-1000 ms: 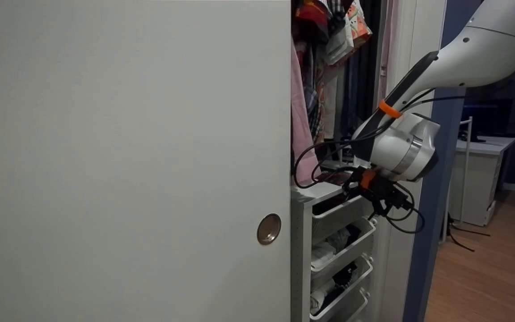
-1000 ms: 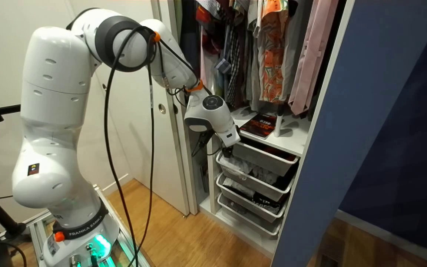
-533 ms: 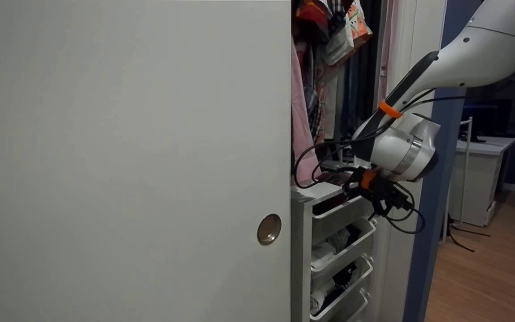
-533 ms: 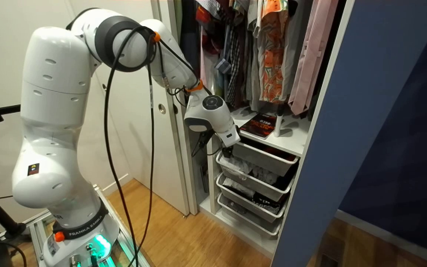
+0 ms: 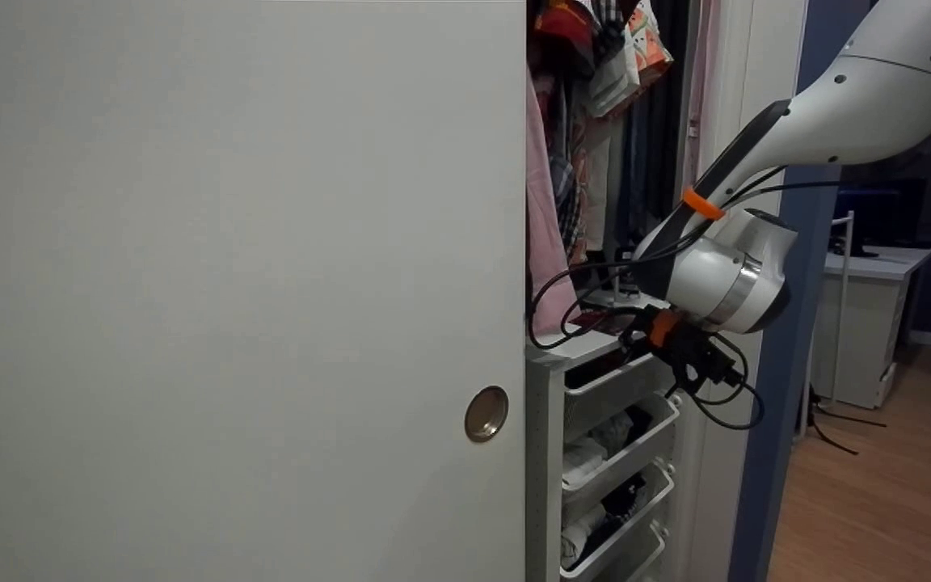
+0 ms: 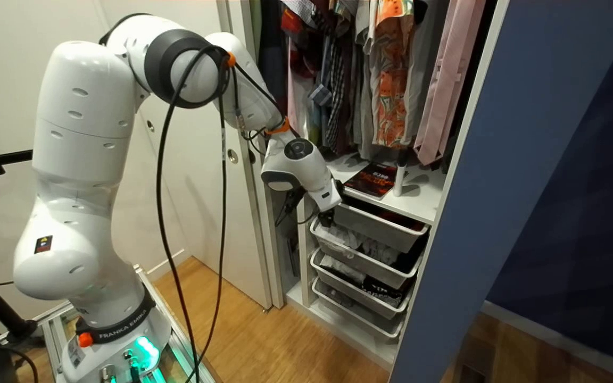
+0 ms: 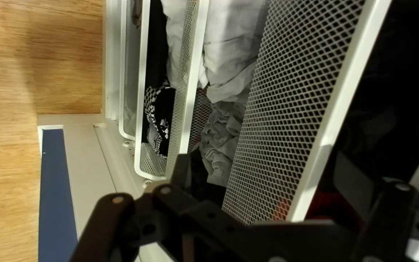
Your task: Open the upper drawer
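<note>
Two fingers point(image 7: 353, 183) wide apart, nothing gripped. Gripper point(image 7: 266, 171) straddles the rim point(image 7: 342, 102) of the upper drawer point(image 7: 289, 109), likely to pinch and pull.

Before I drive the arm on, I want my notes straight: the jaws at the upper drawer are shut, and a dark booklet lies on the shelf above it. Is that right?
Not quite: the jaws are open. The wrist view shows them spread apart, with the white rim of the upper drawer appearing between them. The dark booklet does lie on the shelf above that drawer.
</note>
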Motion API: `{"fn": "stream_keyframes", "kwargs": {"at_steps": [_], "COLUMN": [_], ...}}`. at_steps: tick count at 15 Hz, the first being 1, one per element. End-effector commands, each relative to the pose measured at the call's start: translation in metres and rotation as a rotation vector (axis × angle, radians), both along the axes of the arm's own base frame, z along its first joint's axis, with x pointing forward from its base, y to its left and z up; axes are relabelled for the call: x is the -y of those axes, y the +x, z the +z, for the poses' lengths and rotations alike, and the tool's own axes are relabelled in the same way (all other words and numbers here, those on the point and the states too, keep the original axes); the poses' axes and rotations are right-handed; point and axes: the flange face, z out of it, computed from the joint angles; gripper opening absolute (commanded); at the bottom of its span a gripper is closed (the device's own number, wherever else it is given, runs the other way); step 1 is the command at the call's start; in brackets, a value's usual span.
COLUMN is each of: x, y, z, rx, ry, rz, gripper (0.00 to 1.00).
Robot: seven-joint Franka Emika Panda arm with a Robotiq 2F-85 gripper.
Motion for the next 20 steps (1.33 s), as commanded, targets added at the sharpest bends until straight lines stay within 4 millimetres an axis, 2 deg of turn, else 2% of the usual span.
{"fn": "stream_keyframes", "kwargs": {"at_steps": [1, 4, 10, 12, 15, 20], "x": [0.0, -0.005, -0.004, -0.004, -0.001, 0.008], "y": [0.004, -0.003, -0.033, -0.039, -0.045, -0.04], "z": [-0.006, -0.02, -0.064, -0.069, -0.073, -0.054], "rx": [0.051, 0.045, -0.104, -0.124, -0.146, -0.029], "ry": [-0.019, -0.008, 0.086, 0.089, 0.092, -0.07], "rz": [-0.03, -0.024, 0.014, 0.021, 0.028, 0.08], "gripper": [1.0, 1.0, 1.0, 1.0, 1.0, 1.0]}}
